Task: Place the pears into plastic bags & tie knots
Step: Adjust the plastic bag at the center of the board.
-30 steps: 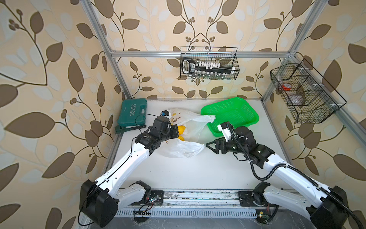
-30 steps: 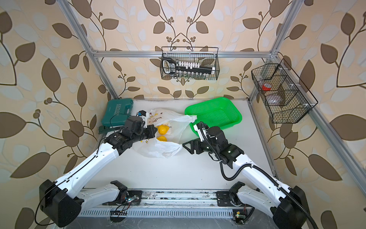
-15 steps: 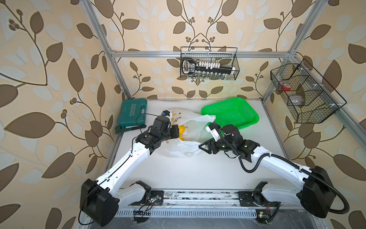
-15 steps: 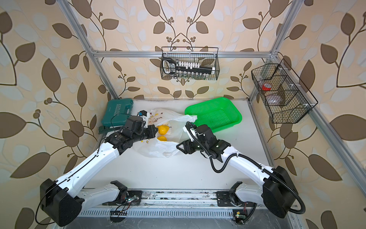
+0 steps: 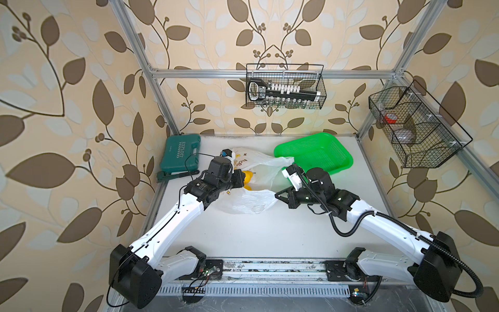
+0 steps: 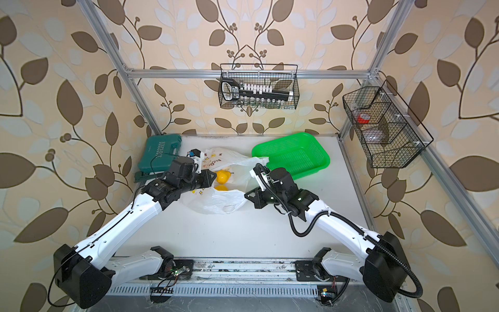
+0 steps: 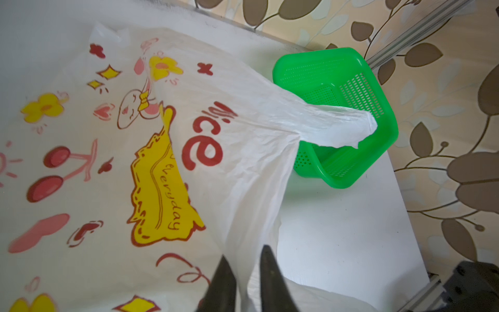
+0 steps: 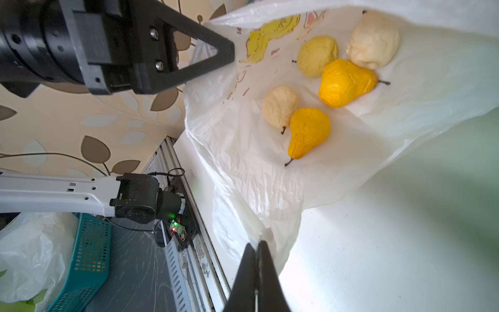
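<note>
left gripper [image 7: 244, 254] has its jaws a little apart, the plastic bag [image 5: 251, 205] film loose between them; all five pears [image 8: 343, 81] lie inside the open bag; right gripper [image 8: 256, 244] is pressed together on its near rim. Loading looks done and the knot's not started, so I'd guess next is gathering both handles, though one handle [image 7: 345, 127] is draped over the green basket [image 7: 337, 62]

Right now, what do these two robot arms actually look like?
Both are white shells with black joints and bulky black bases. The right arm carries a ribbed black cable looping outside; the left arm has a thin black wire along it. Each ends in black, tapering jaws.
</note>
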You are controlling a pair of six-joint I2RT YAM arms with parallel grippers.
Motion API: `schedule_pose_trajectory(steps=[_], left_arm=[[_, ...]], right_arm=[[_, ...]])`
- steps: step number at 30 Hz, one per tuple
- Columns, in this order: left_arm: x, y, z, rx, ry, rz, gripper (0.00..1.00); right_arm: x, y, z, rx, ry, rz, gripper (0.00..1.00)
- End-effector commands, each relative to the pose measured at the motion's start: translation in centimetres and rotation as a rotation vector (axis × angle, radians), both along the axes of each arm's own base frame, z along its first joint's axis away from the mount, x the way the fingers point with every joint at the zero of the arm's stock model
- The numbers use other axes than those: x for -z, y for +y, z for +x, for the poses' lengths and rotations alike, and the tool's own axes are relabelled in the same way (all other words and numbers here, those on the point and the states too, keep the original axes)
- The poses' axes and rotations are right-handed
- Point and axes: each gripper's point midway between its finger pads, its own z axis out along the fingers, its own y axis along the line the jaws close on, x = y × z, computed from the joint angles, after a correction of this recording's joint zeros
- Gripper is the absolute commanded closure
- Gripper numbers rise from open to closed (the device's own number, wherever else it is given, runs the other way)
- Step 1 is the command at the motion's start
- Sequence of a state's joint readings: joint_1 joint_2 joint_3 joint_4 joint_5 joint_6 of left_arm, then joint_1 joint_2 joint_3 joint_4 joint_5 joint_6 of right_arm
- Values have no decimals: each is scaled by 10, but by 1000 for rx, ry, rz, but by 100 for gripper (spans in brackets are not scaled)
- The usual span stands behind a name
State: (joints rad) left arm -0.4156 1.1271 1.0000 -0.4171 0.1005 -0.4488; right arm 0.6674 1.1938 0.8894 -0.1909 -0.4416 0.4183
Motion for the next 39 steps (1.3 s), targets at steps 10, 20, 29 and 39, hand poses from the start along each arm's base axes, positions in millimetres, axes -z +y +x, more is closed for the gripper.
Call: schedule_pose_trajectory(steps=[10, 20, 29, 39], left_arm=[[-144, 26, -38, 94, -486, -67, 1], [-173, -10, -65, 342, -656, -182, 1], [-160, -30, -68, 384, -699, -189, 1], [-150, -53, -53, 343, -695, -117, 1]], right_arm=[[-132, 37, 27, 17, -120, 97, 100], [-163, 67, 33, 43, -148, 50, 100], [-191, 81, 38, 33, -174, 80, 100], [-222, 97, 30, 7, -211, 127, 100]])
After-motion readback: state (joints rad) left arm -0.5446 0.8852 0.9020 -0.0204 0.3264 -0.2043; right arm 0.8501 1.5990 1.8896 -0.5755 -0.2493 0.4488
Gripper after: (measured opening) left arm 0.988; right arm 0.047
